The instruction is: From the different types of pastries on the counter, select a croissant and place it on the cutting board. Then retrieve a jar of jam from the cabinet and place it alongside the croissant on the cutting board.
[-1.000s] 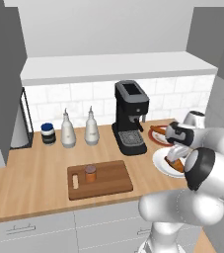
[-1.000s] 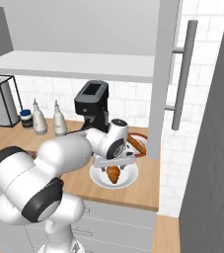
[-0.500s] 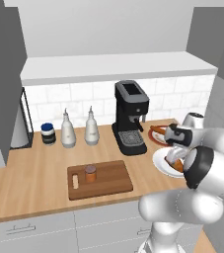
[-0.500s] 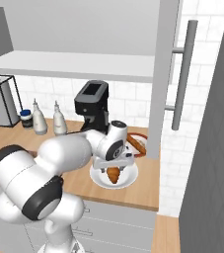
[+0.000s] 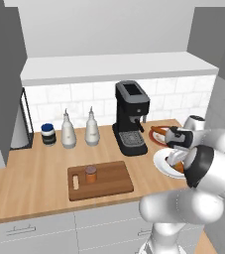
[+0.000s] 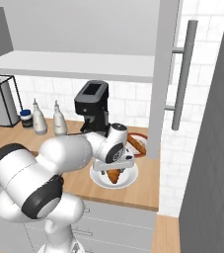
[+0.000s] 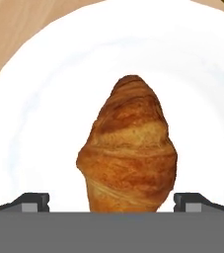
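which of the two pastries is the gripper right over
The croissant, the plump golden-brown one on the white plate. The open gripper straddles it, a fingertip on each side. The long thin reddish-brown stick pastry lies apart on another plate behind it.

Black coffee machine [image 5: 130,118] at the tiled back wall. To its left I see two white bottles [image 5: 68,131] side by side, then a dark jar with blue lid [image 5: 47,134]. White plate [image 7: 44,99] on the bench. My own arm [image 5: 195,122] by the right wall. Long cabinet handle [image 6: 184,74] upright.
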### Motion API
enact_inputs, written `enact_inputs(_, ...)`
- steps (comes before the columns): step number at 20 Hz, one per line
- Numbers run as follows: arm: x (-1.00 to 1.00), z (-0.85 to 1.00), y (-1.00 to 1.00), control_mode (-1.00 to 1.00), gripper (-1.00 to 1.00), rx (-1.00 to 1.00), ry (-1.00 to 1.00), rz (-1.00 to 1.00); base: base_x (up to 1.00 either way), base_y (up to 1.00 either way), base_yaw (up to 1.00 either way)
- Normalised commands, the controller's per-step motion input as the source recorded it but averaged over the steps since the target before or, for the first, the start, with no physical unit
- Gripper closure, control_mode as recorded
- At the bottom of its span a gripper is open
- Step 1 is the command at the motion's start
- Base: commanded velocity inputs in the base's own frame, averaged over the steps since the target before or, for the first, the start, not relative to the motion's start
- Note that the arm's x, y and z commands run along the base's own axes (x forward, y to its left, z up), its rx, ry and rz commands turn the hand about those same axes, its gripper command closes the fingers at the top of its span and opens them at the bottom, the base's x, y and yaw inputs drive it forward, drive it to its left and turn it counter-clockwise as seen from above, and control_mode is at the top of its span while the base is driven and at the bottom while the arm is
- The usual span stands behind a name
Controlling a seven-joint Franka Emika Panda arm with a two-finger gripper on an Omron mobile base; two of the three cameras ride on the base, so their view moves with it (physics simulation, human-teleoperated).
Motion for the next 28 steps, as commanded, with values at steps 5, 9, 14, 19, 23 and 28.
enact_inputs(5, -0.06, -0.26, 0.0, -1.0, -1.0, 0.0, -0.12, 0.0, 0.0, 0.0, 0.0)
enact_inputs(9, -0.04, -0.44, 0.03, -1.0, -1.0, 0.0, -0.03, 0.0, 0.0, 0.0, 0.0)
enact_inputs(14, -0.15, -0.2, 0.16, -1.0, 1.0, 0.0, 0.0, 0.0, 0.0, 0.0, 0.0)
enact_inputs(19, -0.01, 0.0, 0.03, -1.0, 1.0, 0.0, 0.0, 0.0, 0.0, 0.0, 0.0)
enact_inputs(23, -0.19, 0.12, 0.15, -1.0, 1.0, 0.0, -0.02, 0.0, 0.0, 0.0, 0.0)
enact_inputs(28, -0.17, 0.27, 0.12, -1.0, 1.0, 0.0, -0.03, 0.0, 0.0, 0.0, 0.0)
